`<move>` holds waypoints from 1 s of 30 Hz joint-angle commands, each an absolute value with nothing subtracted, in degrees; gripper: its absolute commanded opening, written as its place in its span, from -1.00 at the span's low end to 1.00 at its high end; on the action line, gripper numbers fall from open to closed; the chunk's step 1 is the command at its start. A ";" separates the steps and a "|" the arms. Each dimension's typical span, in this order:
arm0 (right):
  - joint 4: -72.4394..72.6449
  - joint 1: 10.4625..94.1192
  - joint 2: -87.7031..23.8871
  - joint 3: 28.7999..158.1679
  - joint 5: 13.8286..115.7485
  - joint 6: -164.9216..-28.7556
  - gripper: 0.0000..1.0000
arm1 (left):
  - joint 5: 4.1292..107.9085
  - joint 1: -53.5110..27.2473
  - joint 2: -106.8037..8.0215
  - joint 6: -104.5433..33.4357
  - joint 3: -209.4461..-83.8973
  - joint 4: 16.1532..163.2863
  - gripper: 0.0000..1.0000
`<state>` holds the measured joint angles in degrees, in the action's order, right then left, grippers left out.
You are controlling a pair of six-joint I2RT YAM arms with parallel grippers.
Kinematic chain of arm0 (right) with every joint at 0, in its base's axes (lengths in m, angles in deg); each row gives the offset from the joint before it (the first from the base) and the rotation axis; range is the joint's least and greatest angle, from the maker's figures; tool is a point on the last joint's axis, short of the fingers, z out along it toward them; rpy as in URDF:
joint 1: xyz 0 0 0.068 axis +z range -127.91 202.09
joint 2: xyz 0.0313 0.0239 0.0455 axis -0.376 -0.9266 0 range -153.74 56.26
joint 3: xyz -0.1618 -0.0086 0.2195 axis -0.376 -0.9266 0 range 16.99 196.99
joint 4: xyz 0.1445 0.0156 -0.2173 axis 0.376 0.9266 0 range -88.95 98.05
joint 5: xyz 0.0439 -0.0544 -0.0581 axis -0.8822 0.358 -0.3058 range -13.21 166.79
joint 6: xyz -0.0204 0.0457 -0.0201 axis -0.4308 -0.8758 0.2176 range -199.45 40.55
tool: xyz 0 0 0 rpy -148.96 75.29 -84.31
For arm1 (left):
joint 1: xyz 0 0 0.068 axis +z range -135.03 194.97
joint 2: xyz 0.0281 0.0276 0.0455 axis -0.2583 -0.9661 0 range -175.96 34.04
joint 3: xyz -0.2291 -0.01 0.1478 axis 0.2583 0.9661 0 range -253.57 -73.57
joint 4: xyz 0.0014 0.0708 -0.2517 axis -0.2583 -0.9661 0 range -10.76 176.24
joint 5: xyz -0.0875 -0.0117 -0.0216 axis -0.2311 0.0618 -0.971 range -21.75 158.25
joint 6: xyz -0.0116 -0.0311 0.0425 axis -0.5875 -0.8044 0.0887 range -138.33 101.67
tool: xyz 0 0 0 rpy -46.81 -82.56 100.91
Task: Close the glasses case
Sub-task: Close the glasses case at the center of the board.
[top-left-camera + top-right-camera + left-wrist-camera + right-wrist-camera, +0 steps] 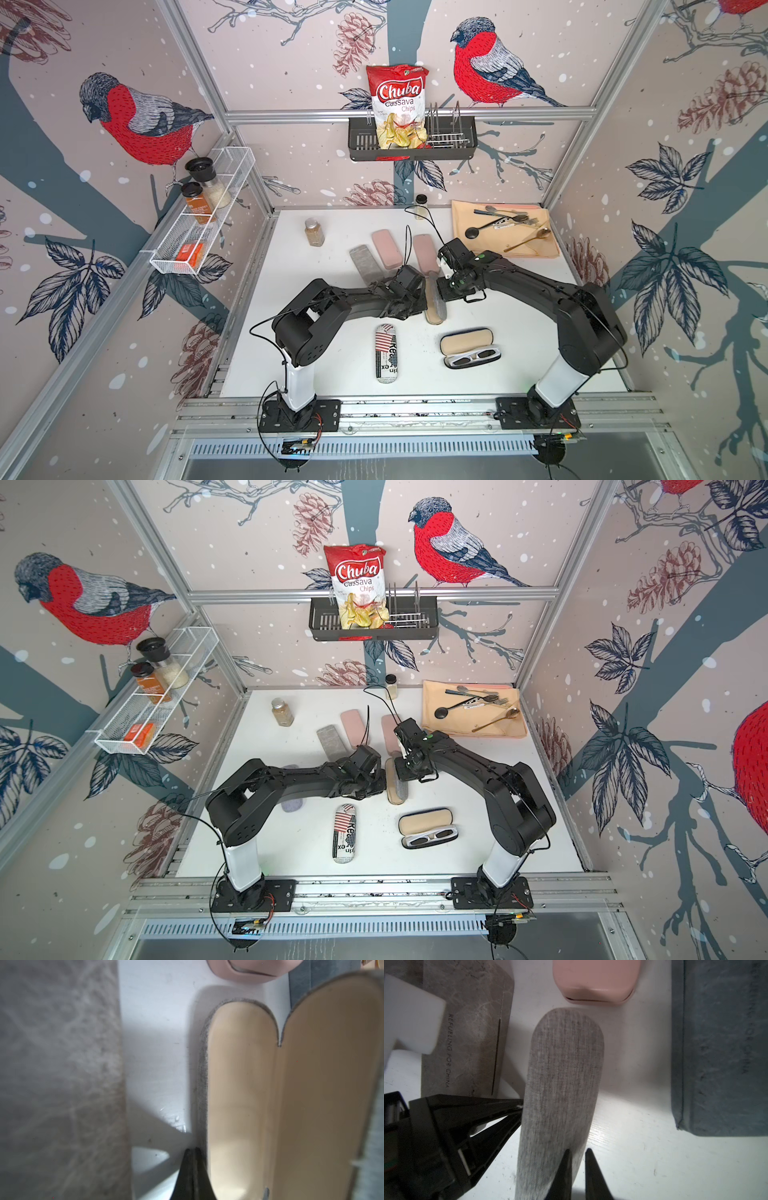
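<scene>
Left wrist view: glasses case (pixel 291 1095) open, beige-lined

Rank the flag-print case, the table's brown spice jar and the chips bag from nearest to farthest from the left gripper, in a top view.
From the left gripper:
1. Flag-print case, front of table.
2. Brown spice jar, back left.
3. Chips bag, wall basket.

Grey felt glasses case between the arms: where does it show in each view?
Both top views: grey felt case, open, at the centre.
Left wrist: its beige lining, close up.
Right wrist: its grey shell, centre frame.
Shared landmark: pink case just beyond its far end.
</scene>
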<state>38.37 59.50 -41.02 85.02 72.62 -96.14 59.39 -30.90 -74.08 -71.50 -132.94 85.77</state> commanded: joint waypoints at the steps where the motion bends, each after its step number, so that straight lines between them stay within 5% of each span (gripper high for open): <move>1: 36.50 60.06 -41.72 85.10 67.97 -96.71 -0.67 | 57.79 -30.91 -73.87 -71.34 -132.96 89.72 -1.00; 16: 35.16 60.50 -42.97 84.57 67.04 -96.55 -0.68 | 57.70 -30.91 -73.90 -71.51 -132.70 89.93 -1.00; 24: 35.96 60.41 -41.93 85.02 67.78 -96.42 -1.00 | 58.23 -30.82 -73.21 -71.36 -133.24 89.23 -1.00; 30: 39.68 60.07 -39.81 85.95 71.22 -96.42 -1.00 | 59.82 -30.82 -71.08 -71.18 -133.18 87.74 -1.00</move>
<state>36.54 60.28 -41.06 85.13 68.54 -96.19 58.07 -30.90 -72.33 -71.46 -132.85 88.43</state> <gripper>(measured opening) 0.049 0.052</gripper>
